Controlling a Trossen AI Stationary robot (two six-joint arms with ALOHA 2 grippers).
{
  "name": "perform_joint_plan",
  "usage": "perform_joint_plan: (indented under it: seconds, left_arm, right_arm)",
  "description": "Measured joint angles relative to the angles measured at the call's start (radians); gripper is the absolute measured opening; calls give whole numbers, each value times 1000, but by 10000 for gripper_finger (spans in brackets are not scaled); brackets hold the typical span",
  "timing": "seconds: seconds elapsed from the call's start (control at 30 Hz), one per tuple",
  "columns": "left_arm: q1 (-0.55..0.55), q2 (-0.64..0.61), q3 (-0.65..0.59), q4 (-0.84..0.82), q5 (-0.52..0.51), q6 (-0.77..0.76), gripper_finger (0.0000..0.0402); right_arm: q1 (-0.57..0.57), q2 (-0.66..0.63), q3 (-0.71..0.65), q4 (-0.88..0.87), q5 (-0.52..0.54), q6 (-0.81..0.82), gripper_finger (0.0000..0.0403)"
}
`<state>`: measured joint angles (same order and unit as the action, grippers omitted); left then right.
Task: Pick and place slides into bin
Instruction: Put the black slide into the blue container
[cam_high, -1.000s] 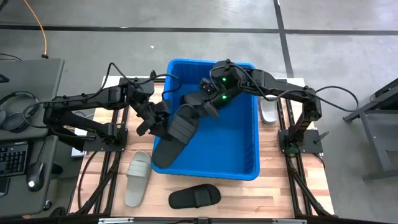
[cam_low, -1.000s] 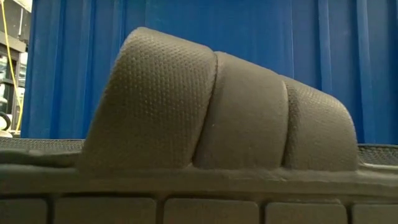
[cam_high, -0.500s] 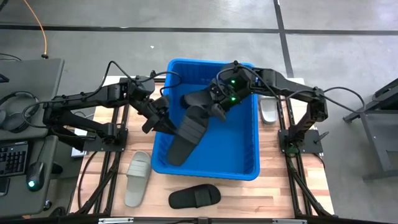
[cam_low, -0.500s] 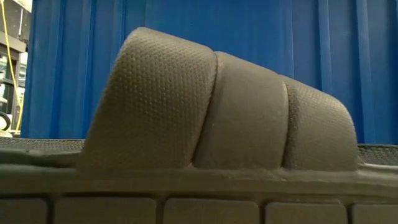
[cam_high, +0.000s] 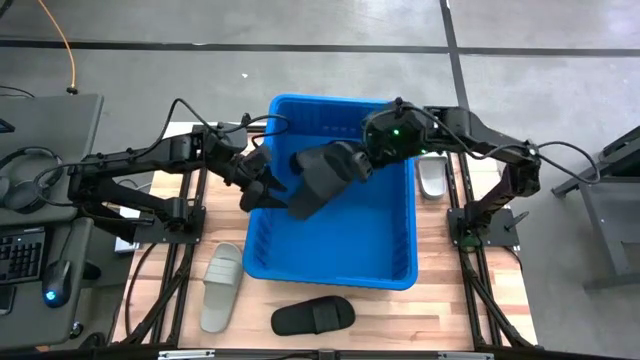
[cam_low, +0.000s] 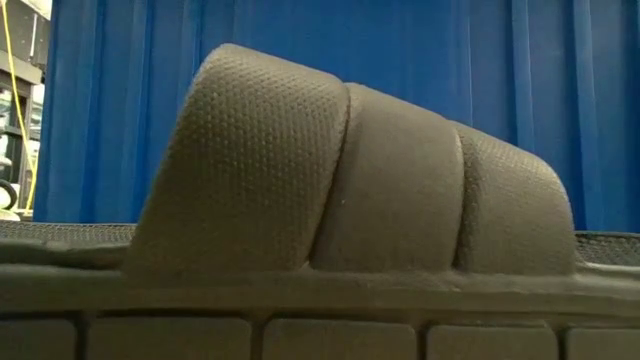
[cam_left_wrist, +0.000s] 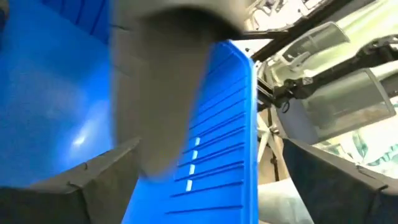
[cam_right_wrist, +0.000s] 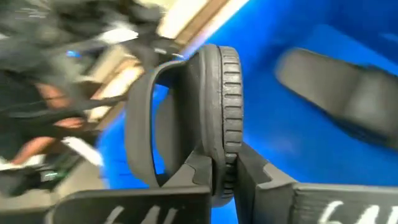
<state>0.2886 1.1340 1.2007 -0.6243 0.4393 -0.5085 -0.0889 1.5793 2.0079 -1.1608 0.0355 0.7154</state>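
Note:
A black slide (cam_high: 318, 180) hangs over the blue bin (cam_high: 395, 270), with my right gripper (cam_high: 365, 160) shut on it. The right wrist view shows its strap (cam_right_wrist: 140, 124). At the bin's left rim my left gripper (cam_high: 262, 188) stands open, a little apart from the hanging slide (cam_left_wrist: 155, 93). My right gripper pinches the edge of the slide's sole (cam_right_wrist: 221, 155) between its two fingers, near one end and beside the strap. The fingers come from the bin's far right side, along the slide. The slide is lifted clear, and its free end (cam_high: 300, 205) slants down toward the bin's left wall.
A light grey slide (cam_high: 222, 285) lies on the table left of the bin. A black slide (cam_high: 313, 316) lies at the near edge and fills the low view (cam_low: 350, 170). A third, light grey slide (cam_high: 432, 178) lies right of the bin.
My left gripper has opened, let go of the black slide and moved a little toward the bin's far side. My right gripper has gone toward the table's right edge with the slide. The slide's free end has come off the bin's near-left rim and hangs over the bin.

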Motion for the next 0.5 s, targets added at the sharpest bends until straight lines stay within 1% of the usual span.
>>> perform_joint_plan:
  seconds: [0.07,0.13,0.23,0.3,0.43,0.5]
  left_arm:
    - [-1,-17,0,-13,-4,4,385]
    - [-1,-39,0,-8,-37,4,386]
    - [-1,-86,0,-6,-150,8,383]
    - [0,-117,0,-3,-225,8,381]
    - [0,-173,0,12,-354,-14,379]
    - [0,-199,0,55,-387,-18,379]
  right_arm:
    - [18,-13,0,-69,80,38,2]
    - [32,-27,0,-124,155,54,1]
    - [64,-54,0,-144,297,77,1]
    - [82,-66,1,-141,369,96,1]
    - [105,-69,1,-144,434,134,1]
    - [117,-62,-1,-144,451,160,1]
